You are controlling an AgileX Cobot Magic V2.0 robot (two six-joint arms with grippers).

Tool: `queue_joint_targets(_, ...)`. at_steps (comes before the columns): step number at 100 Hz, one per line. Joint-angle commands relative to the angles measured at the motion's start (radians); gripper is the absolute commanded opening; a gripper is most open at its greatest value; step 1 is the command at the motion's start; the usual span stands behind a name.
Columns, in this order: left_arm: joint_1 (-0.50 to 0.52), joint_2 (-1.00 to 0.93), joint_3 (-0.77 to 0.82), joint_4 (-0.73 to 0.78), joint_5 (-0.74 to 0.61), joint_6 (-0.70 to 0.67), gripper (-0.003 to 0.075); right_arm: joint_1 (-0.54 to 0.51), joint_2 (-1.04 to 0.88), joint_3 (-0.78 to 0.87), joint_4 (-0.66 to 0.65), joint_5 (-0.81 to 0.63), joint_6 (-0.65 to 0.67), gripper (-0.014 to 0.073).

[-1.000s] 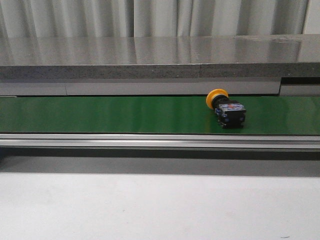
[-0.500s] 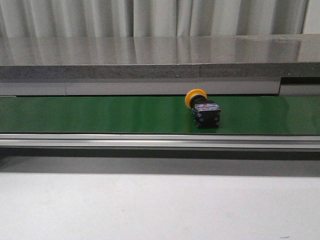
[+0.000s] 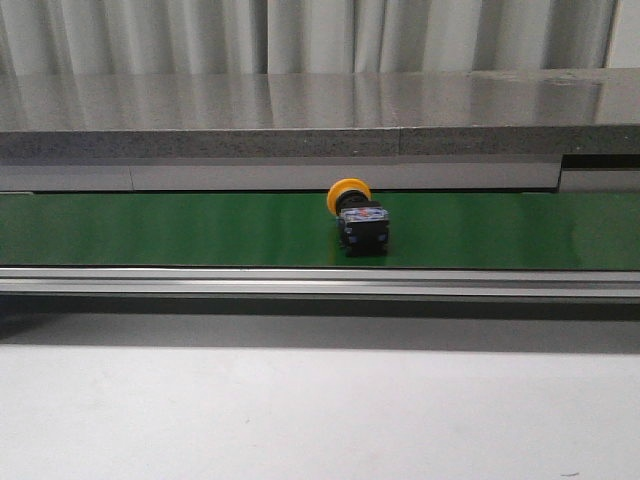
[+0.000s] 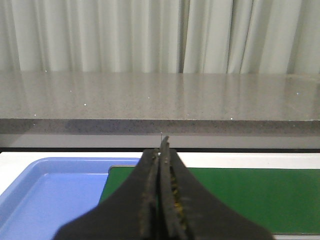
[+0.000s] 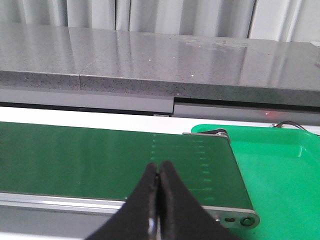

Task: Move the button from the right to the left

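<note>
Button (image 3: 358, 216) lies on its side on the green belt (image 3: 180, 228), just right of centre of the front frame, at mid height. Yellow mushroom cap points toward the upper left of the frame; black blocky body with a small red-blue label faces the camera. Nothing touches it; no arm appears in the front view.

Handling, as a judgement: the part looks rigid, hard plastic, small and light. It should tolerate a firm pinch without deforming. The domed cap looks smooth and rounded, so a grip there may slip or roll. The flat opposing faces of the black body offer the better hold, with the fingers set across the block, clear of the cap. Lying on its side, the part could tip or roll on its round cap if nudged.

Left end effector (image 4: 160, 145): fingers pressed together, tips meeting, nothing between them. It hangs over the left end of the belt, with a blue tray (image 4: 45, 185) at the lower left of that frame. The button is not in this view.

Right end effector (image 5: 158, 172): fingers together, nothing held. It hangs over the belt's right end, beside a green tray (image 5: 280, 165) at the lower right of that frame. The button is not in this view either.
</note>
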Motion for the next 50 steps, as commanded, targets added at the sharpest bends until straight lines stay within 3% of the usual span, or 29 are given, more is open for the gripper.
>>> queue_joint_targets(1,0.002,0.099,-0.118,-0.008,0.001,0.000,-0.0020,-0.001,0.011,-0.026,0.000,-0.081,-0.007,-0.0067)
queue_joint_targets(33,0.002,0.499,-0.448,-0.018,0.315,0.000,-0.0005,-0.001,0.011,-0.026,0.000,-0.081,-0.007,-0.0067)
queue_joint_targets(42,0.002,0.599,-0.515,-0.044,0.365,0.000,0.0099,-0.001,0.011,-0.026,0.000,-0.081,-0.007,-0.0067)
queue_joint_targets(50,0.002,0.668,-0.552,-0.061,0.369,0.000,0.0286,-0.001,0.011,-0.026,0.000,-0.081,-0.007,-0.0067)
